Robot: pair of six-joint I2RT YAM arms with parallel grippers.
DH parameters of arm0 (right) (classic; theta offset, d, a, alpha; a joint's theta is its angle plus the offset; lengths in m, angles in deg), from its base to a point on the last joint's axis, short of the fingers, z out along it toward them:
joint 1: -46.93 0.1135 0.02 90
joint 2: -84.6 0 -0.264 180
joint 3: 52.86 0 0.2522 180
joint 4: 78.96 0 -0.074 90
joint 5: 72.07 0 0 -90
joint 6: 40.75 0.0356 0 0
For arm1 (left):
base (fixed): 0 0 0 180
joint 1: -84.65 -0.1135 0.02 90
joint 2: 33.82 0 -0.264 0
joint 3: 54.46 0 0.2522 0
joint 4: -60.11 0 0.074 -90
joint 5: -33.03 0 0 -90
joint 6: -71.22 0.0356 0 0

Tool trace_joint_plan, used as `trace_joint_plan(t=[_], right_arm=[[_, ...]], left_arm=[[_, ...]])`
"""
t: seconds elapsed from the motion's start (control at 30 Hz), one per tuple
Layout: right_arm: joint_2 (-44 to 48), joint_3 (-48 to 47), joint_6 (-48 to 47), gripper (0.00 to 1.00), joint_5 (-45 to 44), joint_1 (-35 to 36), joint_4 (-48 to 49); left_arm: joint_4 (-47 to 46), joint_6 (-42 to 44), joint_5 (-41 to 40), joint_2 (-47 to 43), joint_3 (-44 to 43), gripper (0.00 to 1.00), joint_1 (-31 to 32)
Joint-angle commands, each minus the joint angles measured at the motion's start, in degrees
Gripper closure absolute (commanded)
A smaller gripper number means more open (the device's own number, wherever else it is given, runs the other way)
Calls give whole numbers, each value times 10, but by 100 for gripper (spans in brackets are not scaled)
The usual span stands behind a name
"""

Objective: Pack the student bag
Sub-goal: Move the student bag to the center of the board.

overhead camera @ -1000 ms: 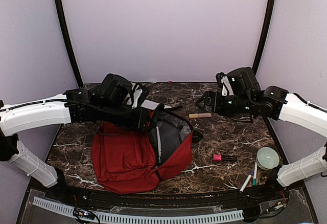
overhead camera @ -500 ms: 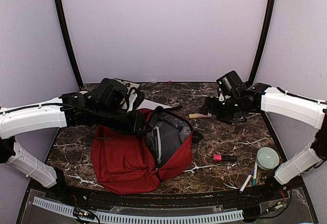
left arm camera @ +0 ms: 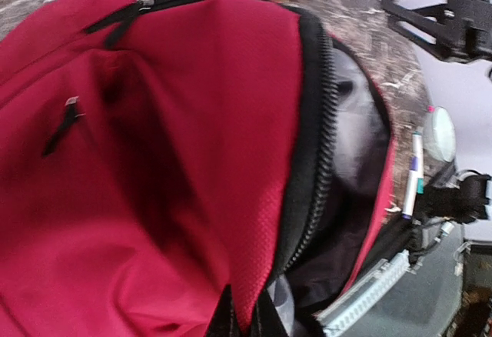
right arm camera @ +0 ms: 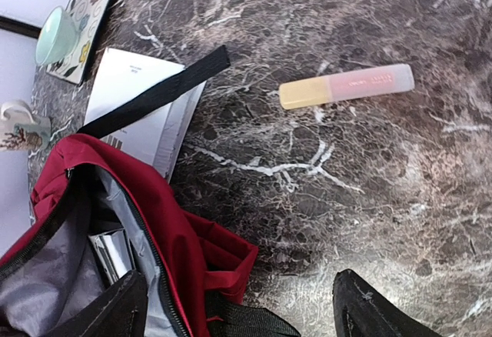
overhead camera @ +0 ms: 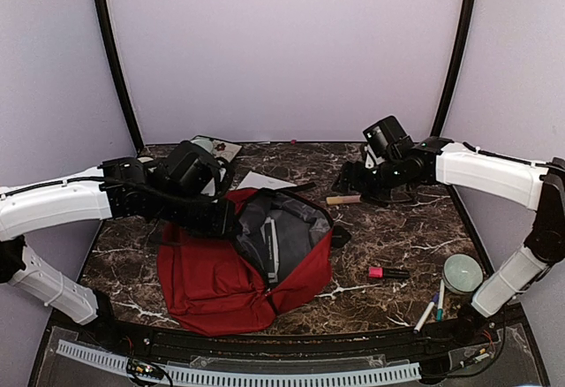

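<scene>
The student bag (overhead camera: 216, 276), a large dark-red backpack, lies in front of the left arm with its main zip open and grey lining (overhead camera: 284, 235) showing. My left gripper (overhead camera: 226, 220) is shut on the red flap beside the zip (left arm camera: 244, 315) and holds that edge up and to the left. An object with a pale edge stands inside the bag (right arm camera: 115, 254). My right gripper (overhead camera: 351, 182) hovers open over the table behind the bag, nothing between its fingers (right arm camera: 238, 314). A yellow-and-pink highlighter (right arm camera: 346, 87) lies on the marble just ahead of it.
A white booklet (right arm camera: 142, 106) lies partly under a black bag strap (right arm camera: 157, 91). A floral card and a mint cup (right arm camera: 58, 33) sit at the back left. A pink marker (overhead camera: 387, 273), a pale green round object (overhead camera: 463, 272) and pens (overhead camera: 431, 309) lie at the front right.
The left gripper has drawn the bag's flap leftward, widening the opening. The right arm has swung left and down toward the highlighter, its jaws still wide.
</scene>
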Motion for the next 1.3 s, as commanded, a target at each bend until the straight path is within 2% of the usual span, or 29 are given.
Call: trace_joint_plan(t=[0.0, 0.13, 0.3, 0.63, 0.9, 1.27], right_arm=[[-11, -17, -44, 16, 18, -3, 12], [-20, -10, -59, 17, 51, -3, 35], [-55, -18, -59, 18, 103, -3, 82], [-186, -121, -44, 17, 148, -5, 92], [-268, -195, -55, 17, 169, -12, 119], [-383, -300, -47, 20, 207, -57, 176]], left_arm=[[91, -12, -108, -78, 14, 100, -3], [124, -8, -147, -142, 33, 100, -11], [155, 3, -156, -168, 38, 100, -19], [172, -13, -161, -157, 25, 100, -20], [151, 16, -129, -136, 19, 100, -21], [153, 9, -118, -104, 6, 100, -21]])
